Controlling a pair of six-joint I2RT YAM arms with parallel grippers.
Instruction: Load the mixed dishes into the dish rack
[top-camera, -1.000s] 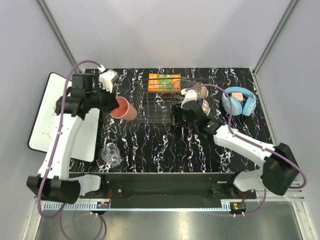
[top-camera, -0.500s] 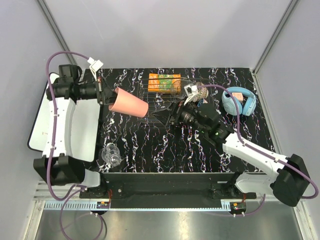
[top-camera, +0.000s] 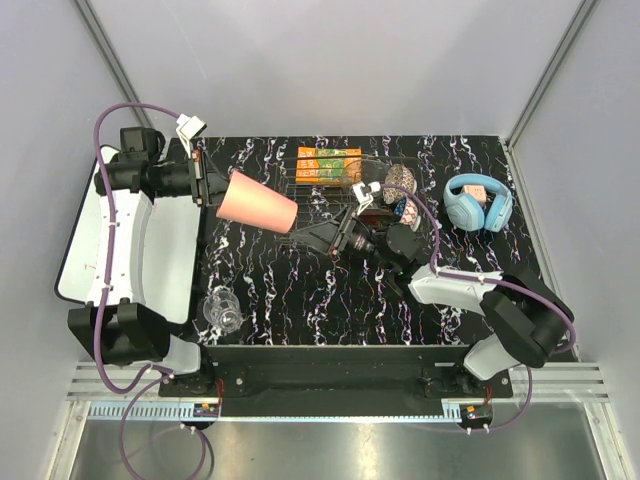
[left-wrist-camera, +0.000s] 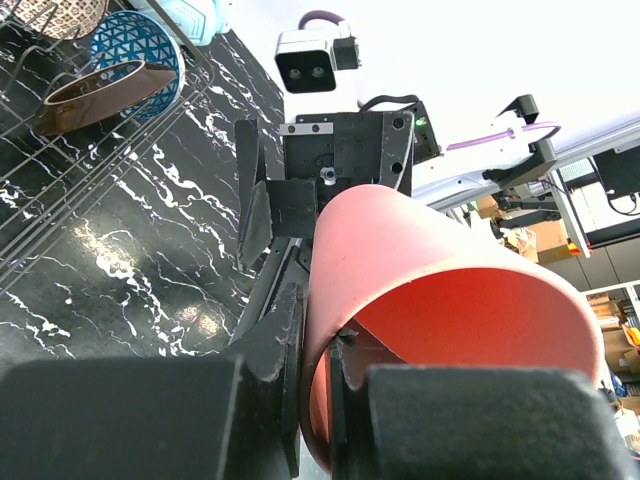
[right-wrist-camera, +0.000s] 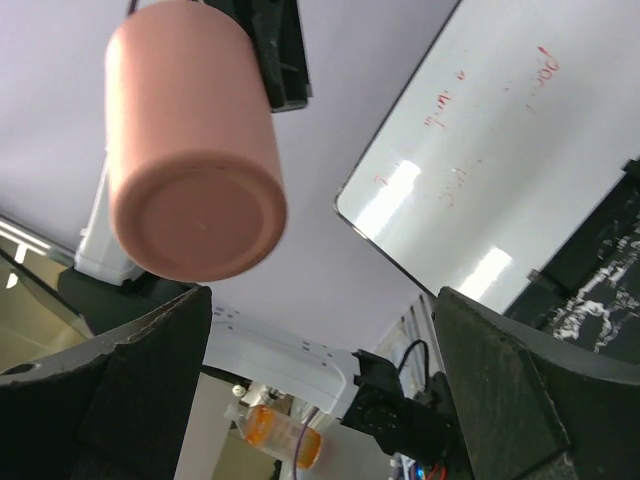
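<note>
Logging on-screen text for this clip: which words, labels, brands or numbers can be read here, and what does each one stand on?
Nothing can be read outright.
Red handwriting on the flat white board: too blurred to read.
Print on the orange-green box: too small to read.
No other lettering shows in any view.

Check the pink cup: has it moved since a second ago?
Yes. The pink cup, in the left claw, swung right; its base now overlaps the left edge of the dish rack.

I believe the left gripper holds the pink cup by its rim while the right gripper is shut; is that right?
Not quite: the right gripper is open, its jaws wide apart in the right wrist view. The left gripper does hold the pink cup.
</note>
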